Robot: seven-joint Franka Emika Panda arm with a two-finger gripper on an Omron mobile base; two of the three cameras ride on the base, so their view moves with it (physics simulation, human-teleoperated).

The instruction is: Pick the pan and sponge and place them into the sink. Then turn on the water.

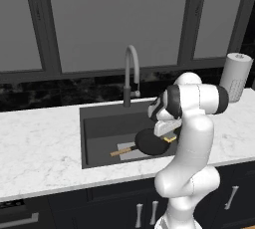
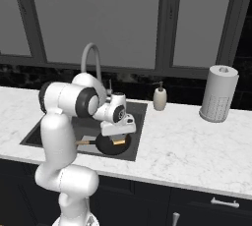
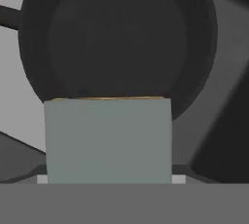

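Pincer (image 2: 118,140) hangs over the sink (image 1: 99,123), jaws spread wide around the sponge (image 3: 108,140), pinching it above the pan (image 3: 116,38). Pan lies on the sink floor toward the right end, wooden handle (image 1: 122,151) pointing left. Faucet (image 1: 130,73) at the far rim. Soap bottle (image 2: 159,97) and paper roll (image 2: 218,93) stand far right on the tabletop (image 1: 40,143).

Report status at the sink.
Claw over sink, shut on sponge. Pan already in basin, directly below. Faucet clear, nothing blocking.
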